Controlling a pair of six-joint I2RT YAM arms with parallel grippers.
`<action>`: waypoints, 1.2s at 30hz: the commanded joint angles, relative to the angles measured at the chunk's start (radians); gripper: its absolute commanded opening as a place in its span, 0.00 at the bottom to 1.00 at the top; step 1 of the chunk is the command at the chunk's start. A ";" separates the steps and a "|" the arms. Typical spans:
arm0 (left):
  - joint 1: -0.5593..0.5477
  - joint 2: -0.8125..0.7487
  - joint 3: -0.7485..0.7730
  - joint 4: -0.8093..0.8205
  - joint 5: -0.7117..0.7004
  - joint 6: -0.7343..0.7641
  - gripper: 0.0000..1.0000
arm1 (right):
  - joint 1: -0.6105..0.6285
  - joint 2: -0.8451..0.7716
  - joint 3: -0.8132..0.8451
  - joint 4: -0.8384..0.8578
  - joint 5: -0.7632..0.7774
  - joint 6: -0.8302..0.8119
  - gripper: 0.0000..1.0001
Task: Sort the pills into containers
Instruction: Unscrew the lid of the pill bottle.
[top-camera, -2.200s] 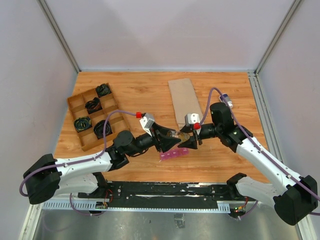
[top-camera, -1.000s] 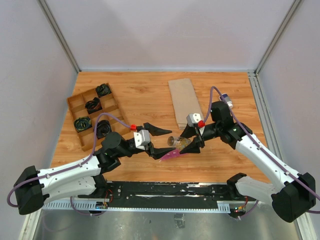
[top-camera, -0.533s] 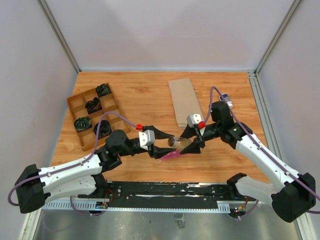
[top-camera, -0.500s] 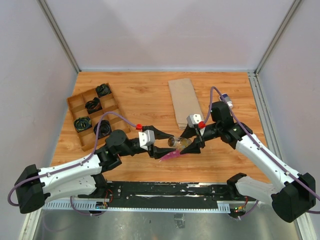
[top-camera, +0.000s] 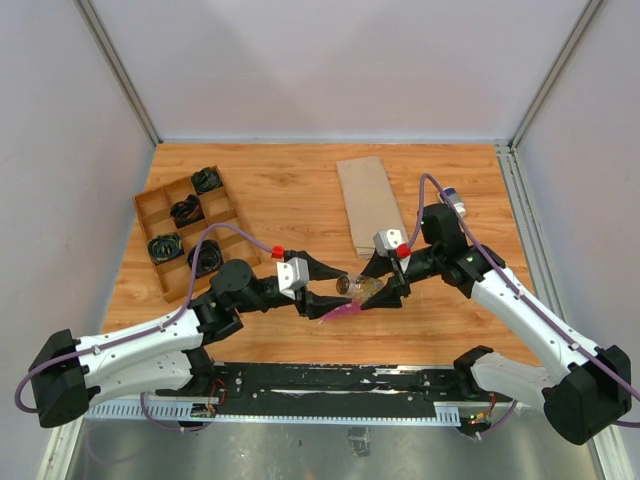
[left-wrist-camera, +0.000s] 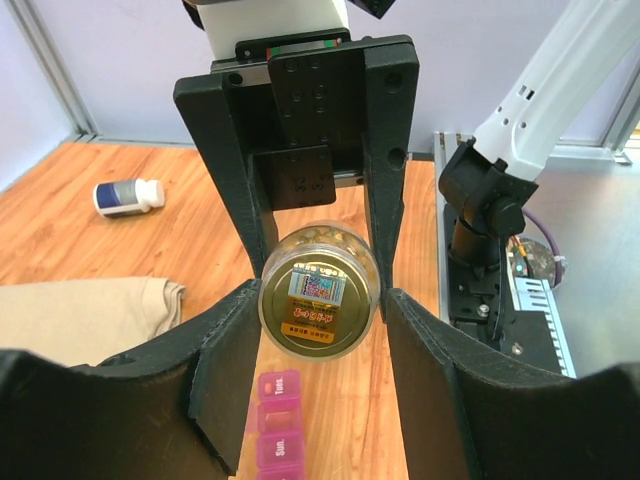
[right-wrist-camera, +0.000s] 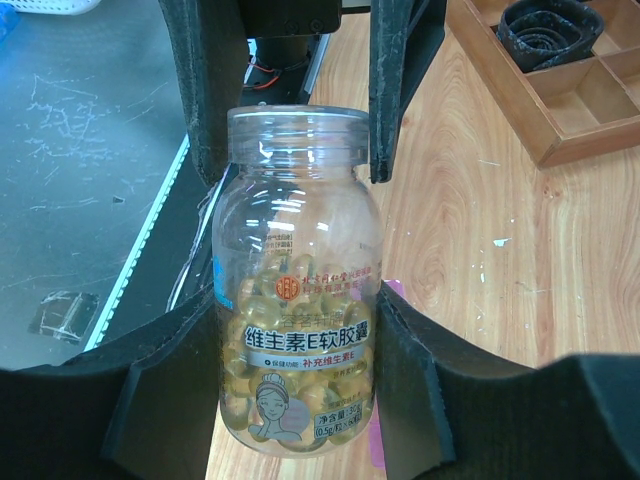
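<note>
Left wrist view's bottom edge cuts off the containers (left-wrist-camera: 279, 430).

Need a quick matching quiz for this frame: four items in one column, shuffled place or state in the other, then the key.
Items:
1. pill bottle
2. pink pill box
3. wooden tray
4. white-capped bottle

Place or state:
A. lying on its side, right side of the table
B. held up off the table, yellow capsules inside
C. flat on the table, just below the held item
D. left side of the table, black coils in its compartments

Pairs: 1-B, 2-C, 3-D, 4-A
</note>
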 joint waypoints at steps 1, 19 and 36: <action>-0.005 -0.005 0.014 0.041 0.030 -0.043 0.56 | -0.008 0.004 0.031 -0.001 -0.024 -0.024 0.20; -0.005 0.026 -0.019 0.133 -0.001 -0.183 0.06 | -0.008 0.017 0.037 -0.008 0.027 -0.025 0.19; -0.005 0.059 -0.035 0.165 -0.390 -0.851 0.00 | -0.013 0.052 0.057 0.038 0.229 0.069 0.04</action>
